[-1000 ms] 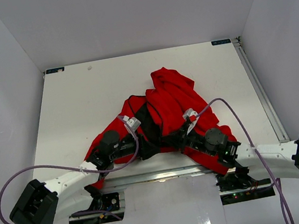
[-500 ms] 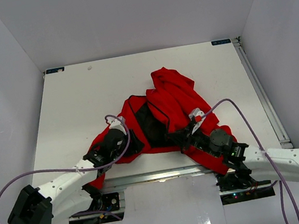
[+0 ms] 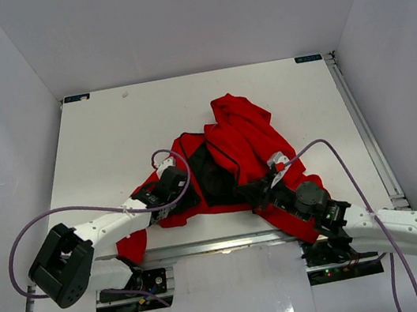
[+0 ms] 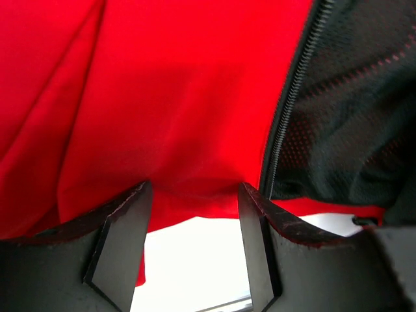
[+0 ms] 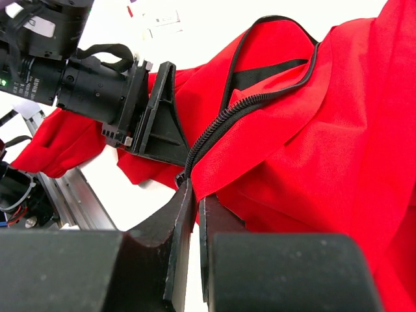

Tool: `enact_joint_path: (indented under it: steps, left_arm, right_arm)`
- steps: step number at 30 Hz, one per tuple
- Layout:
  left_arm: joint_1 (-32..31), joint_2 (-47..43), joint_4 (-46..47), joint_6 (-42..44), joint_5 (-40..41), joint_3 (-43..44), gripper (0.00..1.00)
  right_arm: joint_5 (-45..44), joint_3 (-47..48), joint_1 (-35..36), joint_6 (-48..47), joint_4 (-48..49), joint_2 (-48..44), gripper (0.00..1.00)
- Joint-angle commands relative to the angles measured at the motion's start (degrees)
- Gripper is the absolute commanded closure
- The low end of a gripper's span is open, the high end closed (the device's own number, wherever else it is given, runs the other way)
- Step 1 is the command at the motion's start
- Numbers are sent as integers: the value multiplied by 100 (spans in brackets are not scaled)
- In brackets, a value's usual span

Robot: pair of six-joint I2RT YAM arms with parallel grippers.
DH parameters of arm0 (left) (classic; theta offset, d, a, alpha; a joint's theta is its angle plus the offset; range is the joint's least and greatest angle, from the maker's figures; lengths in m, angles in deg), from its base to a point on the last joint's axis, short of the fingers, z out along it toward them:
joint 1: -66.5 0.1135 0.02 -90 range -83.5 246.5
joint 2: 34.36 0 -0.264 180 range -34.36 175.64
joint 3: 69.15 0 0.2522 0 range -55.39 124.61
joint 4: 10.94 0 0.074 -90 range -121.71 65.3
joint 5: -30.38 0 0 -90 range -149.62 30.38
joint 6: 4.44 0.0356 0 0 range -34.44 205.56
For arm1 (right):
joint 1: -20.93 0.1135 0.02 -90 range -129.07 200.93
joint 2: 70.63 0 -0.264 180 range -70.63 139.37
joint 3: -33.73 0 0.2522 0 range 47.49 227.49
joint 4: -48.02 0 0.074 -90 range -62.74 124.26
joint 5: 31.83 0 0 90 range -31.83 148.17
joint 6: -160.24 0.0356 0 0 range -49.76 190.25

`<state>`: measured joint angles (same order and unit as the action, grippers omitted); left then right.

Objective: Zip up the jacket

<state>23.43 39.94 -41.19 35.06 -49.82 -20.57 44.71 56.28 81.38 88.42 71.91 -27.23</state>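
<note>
Left fingers (image 4: 120, 240) wider apart now; jacket (image 3: 240, 130) front flatter, more dark lining (image 3: 211, 178) in view.

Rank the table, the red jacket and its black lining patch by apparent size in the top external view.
1. table
2. jacket
3. black lining
All three lie at about the same distance from the camera, so the order holds.

A robotics lab test cell is shown: a white counter (image 3: 108, 133) is boxed in by plain grey panels (image 3: 6, 94) at left, top and right, and two cabled arms, lower left (image 3: 108, 225) and lower right (image 3: 388, 222), are bolted beside a metal rail (image 3: 223, 244).
</note>
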Motion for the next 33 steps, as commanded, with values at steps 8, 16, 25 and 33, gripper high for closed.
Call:
enact_joint_path:
  steps: [8, 16, 25, 33]
  left_arm:
    - [9, -148, -1114, -716, 1262, 131, 68]
    - [-3, -875, -1121, -317, 605, 430, 49]
    - [-8, -114, -3200, -1792, 1368, 1791, 60]
    - [-352, 1234, -3882, -2145, 650, 2752, 63]
  right_arm:
    - [-359, -87, 16, -134, -65, -494, 92]
    - [-383, -96, 16, -109, -143, -590, 92]
    - [-643, -265, 11, -86, -206, -946, 92]
    - [-724, -298, 17, -88, -325, -1119, 92]
